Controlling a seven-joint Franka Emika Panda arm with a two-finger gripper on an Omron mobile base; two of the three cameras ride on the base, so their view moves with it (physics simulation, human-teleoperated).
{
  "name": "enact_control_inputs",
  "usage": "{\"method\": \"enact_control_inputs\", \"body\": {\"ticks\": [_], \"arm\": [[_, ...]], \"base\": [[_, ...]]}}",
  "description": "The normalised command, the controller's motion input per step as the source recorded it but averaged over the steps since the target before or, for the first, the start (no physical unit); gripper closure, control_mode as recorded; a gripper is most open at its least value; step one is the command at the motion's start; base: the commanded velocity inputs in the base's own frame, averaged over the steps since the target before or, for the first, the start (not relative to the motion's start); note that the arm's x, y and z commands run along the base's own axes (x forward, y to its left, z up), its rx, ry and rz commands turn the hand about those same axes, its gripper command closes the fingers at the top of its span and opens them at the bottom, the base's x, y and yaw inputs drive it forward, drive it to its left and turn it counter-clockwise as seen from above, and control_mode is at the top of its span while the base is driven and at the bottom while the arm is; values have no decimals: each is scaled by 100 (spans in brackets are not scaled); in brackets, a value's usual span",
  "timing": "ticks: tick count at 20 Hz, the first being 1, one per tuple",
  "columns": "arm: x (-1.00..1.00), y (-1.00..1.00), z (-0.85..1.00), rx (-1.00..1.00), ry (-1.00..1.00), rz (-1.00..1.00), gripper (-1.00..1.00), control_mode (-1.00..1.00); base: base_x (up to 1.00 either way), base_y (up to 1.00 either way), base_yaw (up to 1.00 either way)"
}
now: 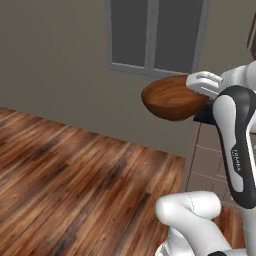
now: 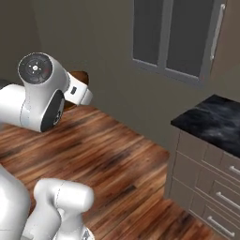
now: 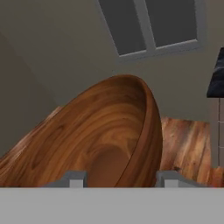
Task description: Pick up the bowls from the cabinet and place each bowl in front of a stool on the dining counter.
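Base views forward; hand view close.

Floor: wood planks [image 1: 75,180], reddish-brown with darker streaks, boards running diagonally across both base views. Back wall [image 1: 55,55] plain grey-beige. Window [image 2: 176,37] set in that wall, two dark panes split by a grey mullion, pale grey frame with a sill along the bottom. At the right of the right base view, a worktop [image 2: 211,119] of black stone with faint white veining on a taupe base; three drawers [image 2: 220,187] below it, each with a short silver handle. A long vertical silver bar [image 2: 216,30] at upper right, above the worktop
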Motion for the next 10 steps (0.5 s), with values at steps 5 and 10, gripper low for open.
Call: {"method": "enact_control_inputs", "body": {"ticks": [5,10], "arm": [[0,0,0,0,0,0,100,100],[0,0,0,0,0,0,100,100]], "base": [[-48,90,29],[-43,89,28]]}}
